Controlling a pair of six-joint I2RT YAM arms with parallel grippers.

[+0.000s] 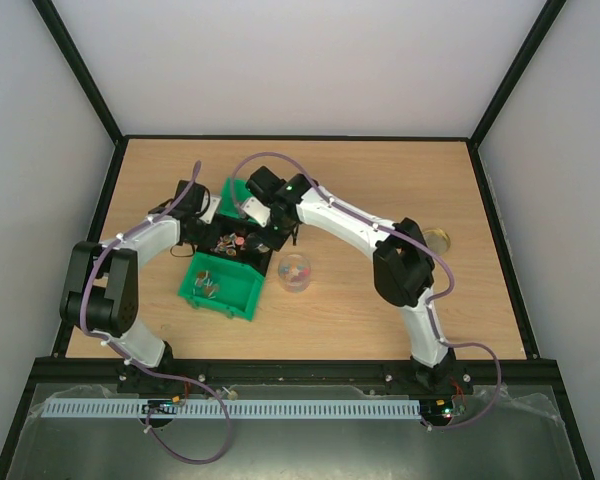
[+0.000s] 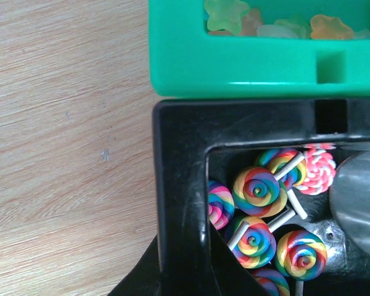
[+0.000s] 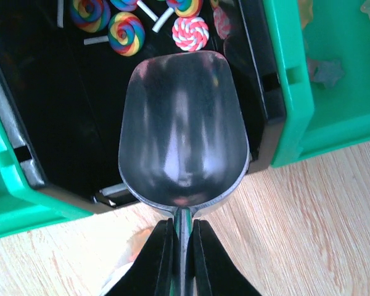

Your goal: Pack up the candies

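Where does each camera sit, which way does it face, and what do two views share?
Top external: above and behind the bases, facing down on the table; left arm and right arm show whole.
Left wrist: on the left arm, facing down at the corner of the black bin and candies; left gripper dark at the bottom edge.
Right wrist: on the right arm, facing down into the scoop; right gripper pinches its handle.
Shared: both wrist views show the black bin, candies and scoop.

1. Three bins touch in a row on the surface (image 1: 380, 320): back bin (image 2: 234, 61), middle bin (image 2: 179, 185), front bin (image 1: 230, 297).
2. Candies (image 2: 259, 191) lie in the middle bin, with the scoop (image 3: 184, 129) over it.
3. The jar (image 1: 294, 270) stands just right of the front bin.
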